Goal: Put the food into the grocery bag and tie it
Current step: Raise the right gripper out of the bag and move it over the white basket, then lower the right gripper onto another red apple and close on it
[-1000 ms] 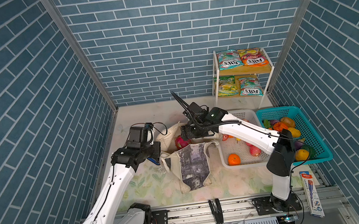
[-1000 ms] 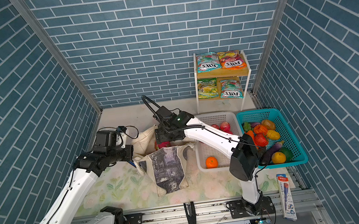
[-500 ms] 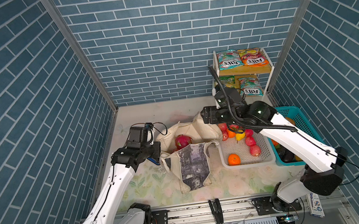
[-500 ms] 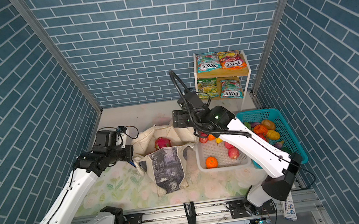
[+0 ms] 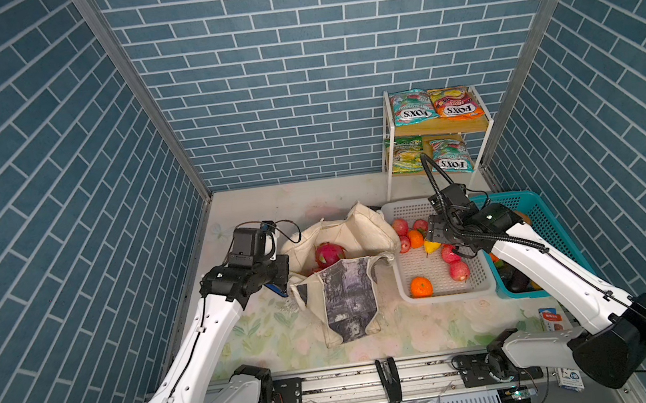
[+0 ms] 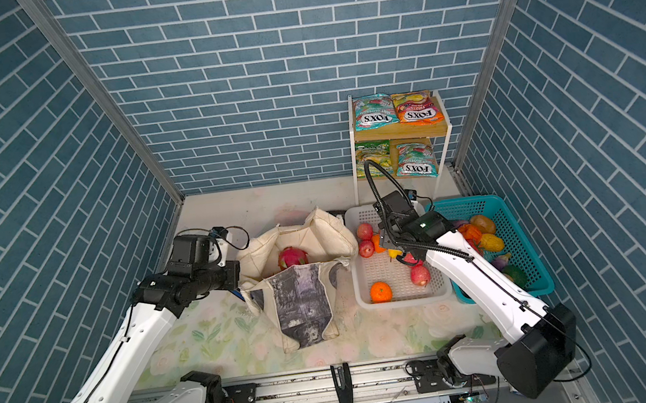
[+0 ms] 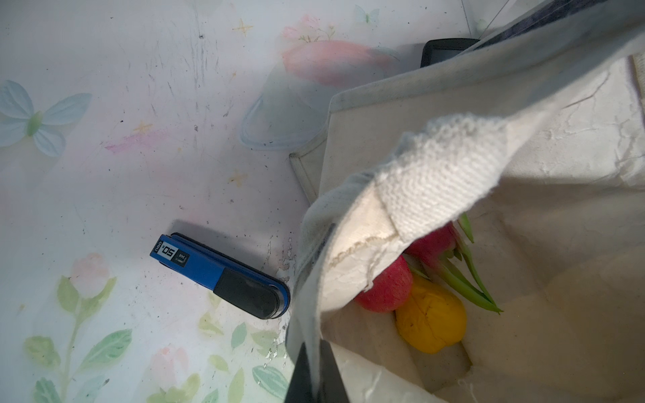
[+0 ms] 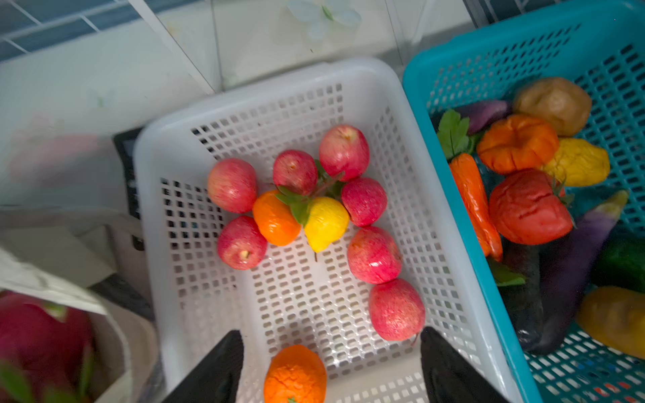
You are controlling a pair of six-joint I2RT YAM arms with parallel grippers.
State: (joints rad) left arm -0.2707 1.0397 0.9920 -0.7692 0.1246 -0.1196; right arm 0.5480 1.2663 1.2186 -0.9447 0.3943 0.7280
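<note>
The cream grocery bag (image 5: 348,287) (image 6: 303,297) stands open at the middle, with a pink dragon fruit (image 5: 330,253) (image 6: 291,257) inside. In the left wrist view a red apple (image 7: 385,289) and a yellow fruit (image 7: 431,321) lie in it too. My left gripper (image 7: 316,370) (image 5: 286,275) is shut on the bag's left rim. My right gripper (image 8: 330,363) (image 5: 435,235) hangs open and holds nothing. It is above the white basket (image 8: 244,90) (image 5: 450,295), which holds food: several red apples (image 8: 396,308), oranges (image 8: 295,373) and a lemon (image 8: 326,223).
A teal basket (image 5: 540,209) (image 8: 488,52) of vegetables adjoins the white one on the right. FOX'S packets (image 5: 433,107) sit on the back shelf. A blue stapler (image 7: 220,275) lies by the bag's left side. A black calculator (image 7: 443,49) lies behind the bag.
My right arm has swung from over the bag's mouth to the right, above the white basket, with its jaws slightly narrower. The left arm and the bag have not moved.
</note>
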